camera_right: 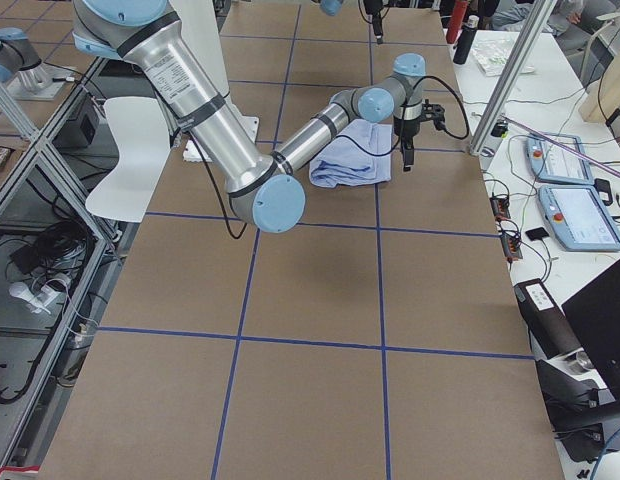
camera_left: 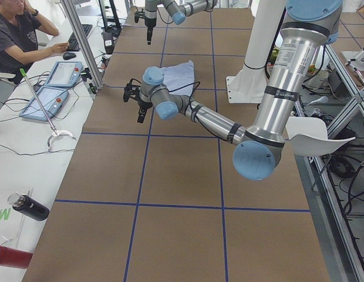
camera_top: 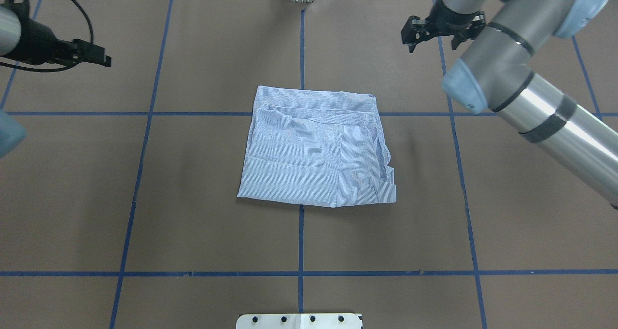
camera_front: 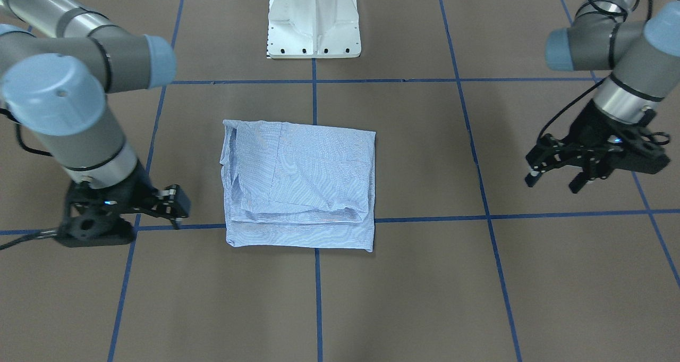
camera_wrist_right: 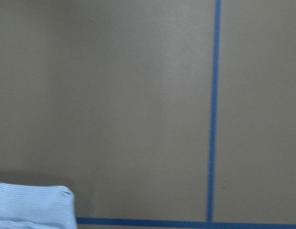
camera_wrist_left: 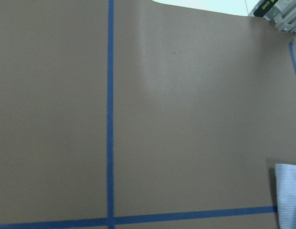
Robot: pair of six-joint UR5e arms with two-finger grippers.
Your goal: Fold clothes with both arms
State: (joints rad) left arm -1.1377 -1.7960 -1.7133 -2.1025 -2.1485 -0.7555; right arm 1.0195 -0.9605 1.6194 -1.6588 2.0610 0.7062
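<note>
Folded striped shirt lying between two robot arms that hold nothing.

The light blue-and-white finely striped shirt (camera_top: 314,150) is folded into a rough rectangle of several flat layers. It lies in the middle of the brown table (camera_top: 193,198), across a crossing of blue tape lines (camera_top: 301,242). Its edge on the robot's right is uneven, and a neat fold runs along its far side. The silver-grey left arm (camera_front: 611,43) and right arm (camera_top: 531,102), with light blue joint caps, reach out on either side. The black left gripper (camera_front: 555,180) and right gripper (camera_top: 431,41) stand well apart from the shirt, fingers spread.
</note>
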